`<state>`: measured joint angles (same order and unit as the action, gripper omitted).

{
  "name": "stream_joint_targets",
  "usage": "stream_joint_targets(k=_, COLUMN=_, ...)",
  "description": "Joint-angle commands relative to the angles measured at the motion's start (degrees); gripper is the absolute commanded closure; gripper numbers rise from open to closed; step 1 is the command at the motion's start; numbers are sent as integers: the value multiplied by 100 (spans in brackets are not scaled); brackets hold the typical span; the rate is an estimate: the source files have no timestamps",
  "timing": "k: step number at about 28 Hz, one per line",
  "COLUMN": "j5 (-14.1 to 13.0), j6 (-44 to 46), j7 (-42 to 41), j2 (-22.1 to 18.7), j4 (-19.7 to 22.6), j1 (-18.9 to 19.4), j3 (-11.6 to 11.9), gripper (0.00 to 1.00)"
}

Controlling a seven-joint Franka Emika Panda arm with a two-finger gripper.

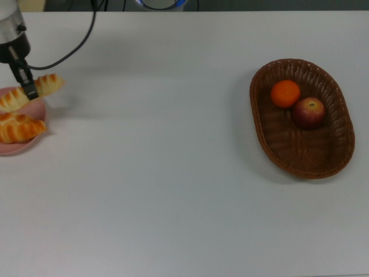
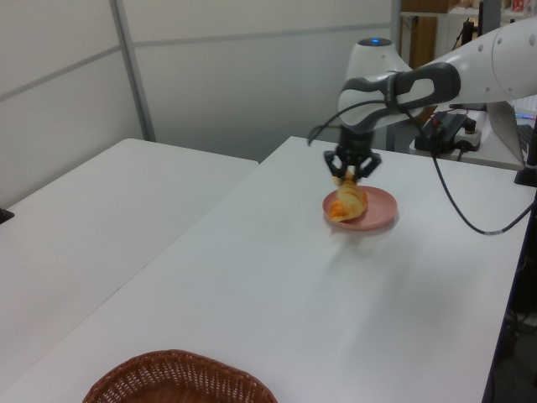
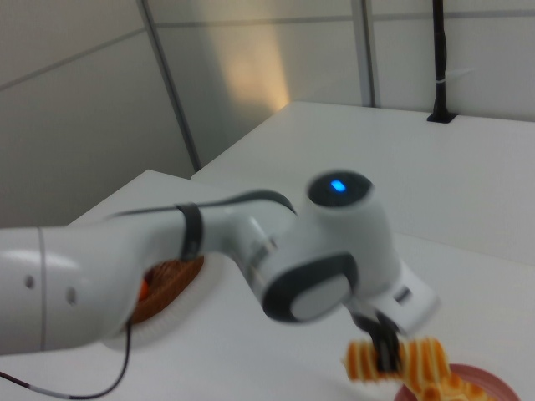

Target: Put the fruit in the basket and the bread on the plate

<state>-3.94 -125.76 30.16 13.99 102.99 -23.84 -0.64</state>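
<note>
In the top view my gripper (image 1: 27, 89) is shut on the long, pointed bread loaf (image 1: 49, 83). It holds the loaf across the far rim of the pink plate (image 1: 21, 148), with one end sticking out over the table. The ridged roll (image 1: 20, 128) lies on the plate. In the left view the gripper (image 2: 351, 173) hangs over the plate (image 2: 379, 215) with bread (image 2: 345, 202) under it. The brown wicker basket (image 1: 323, 156) at the top view's right holds the orange mandarin (image 1: 285, 93) and the red apple (image 1: 309, 112), which touch each other.
The arm's black cable (image 1: 81, 40) trails across the table at the top view's upper left. A second white table (image 2: 92, 210) stands at the left view's left. The arm's white body (image 3: 209, 267) fills much of the right view and hides part of the basket (image 3: 167, 280).
</note>
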Motion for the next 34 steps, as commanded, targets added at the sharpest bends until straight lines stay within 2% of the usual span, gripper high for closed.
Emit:
stream_joint_targets(k=1, j5=-134, j6=43, j7=-352, j2=498, j4=-130, j1=-244, j3=20, gripper=100)
stream_joint_targets(k=5, j5=-134, j6=-71, j7=-336, j2=762, j4=-279, j1=-262, j3=20, gripper=100)
stream_joint_targets(k=6, j5=-134, j6=-123, j7=-310, j2=824, j4=-323, j1=-262, j3=20, gripper=91)
stream_joint_targets(k=7, j5=-142, j6=-202, j7=-248, j2=946, j4=-428, j1=-279, j3=20, gripper=66)
stream_joint_targets(k=8, j5=-142, j6=-229, j7=-213, j2=1000, j4=-455, j1=-306, j3=20, gripper=51)
stream_joint_targets(k=10, j5=-142, j6=-247, j7=-151, j2=1062, j4=-473, j1=-323, j3=20, gripper=9)
stream_joint_targets(k=11, j5=-142, j6=-290, j7=-55, j2=1071, j4=-473, j1=-332, j3=20, gripper=0)
stream_joint_targets(k=16, j5=-195, j6=-265, j7=16, j2=1045, j4=-622, j1=-447, j3=20, gripper=0)
stream_joint_targets(k=27, j5=-265, j6=-19, j7=-72, j2=843, j4=-657, j1=-596, j3=11, gripper=0)
stream_joint_targets(k=31, j5=-265, j6=183, j7=-142, j2=684, j4=-684, j1=-578, j3=-24, gripper=0)
stream_joint_targets(k=34, j5=-265, j6=596, j7=-441, j2=491, j4=-710, j1=-421, j3=-103, gripper=0)
